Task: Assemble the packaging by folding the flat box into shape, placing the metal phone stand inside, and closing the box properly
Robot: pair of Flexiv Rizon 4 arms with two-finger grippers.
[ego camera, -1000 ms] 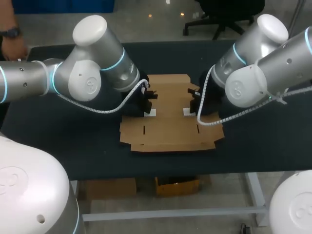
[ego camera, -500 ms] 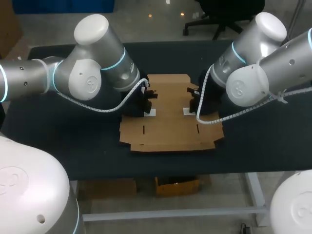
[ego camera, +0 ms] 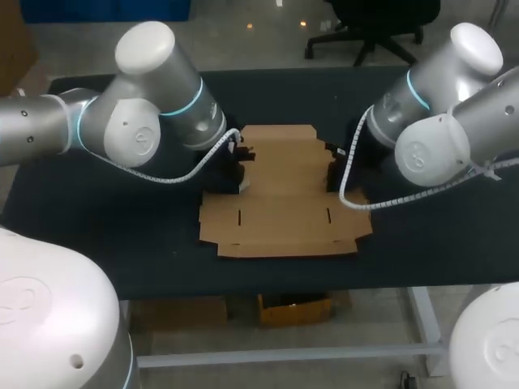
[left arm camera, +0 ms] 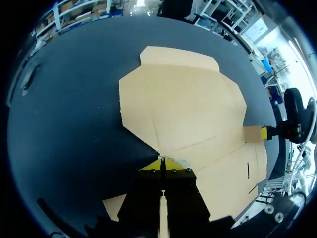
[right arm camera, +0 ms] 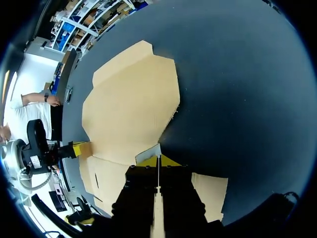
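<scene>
The flat brown cardboard box [ego camera: 280, 198] lies unfolded in the middle of the dark table [ego camera: 122, 235]. My left gripper [ego camera: 238, 168] is shut, and its tips [left arm camera: 162, 163] rest at the box's left side edge. A small side flap [left arm camera: 115, 205] shows beside that gripper. My right gripper [ego camera: 333, 168] is also shut, and its tips [right arm camera: 157, 159] are at the right side edge. A small pale flap [right arm camera: 148, 152] stands tilted up against them. The same raised flap [left arm camera: 252, 134] shows in the left wrist view beside the right gripper [left arm camera: 270, 133]. The metal phone stand shows at the far left of the table in the wrist views.
The box [right arm camera: 131, 104] has slots cut near its front corners [ego camera: 240, 215]. Bare dark table surrounds it on all sides, and the front edge [ego camera: 268, 288] is a little beyond the cardboard. My arms' cables [ego camera: 174, 174] hang low over the table beside the box.
Both grippers have moved slightly outward and up at the box's side edges. The pale side flaps that lay flat near them are now tipped up or hidden.
</scene>
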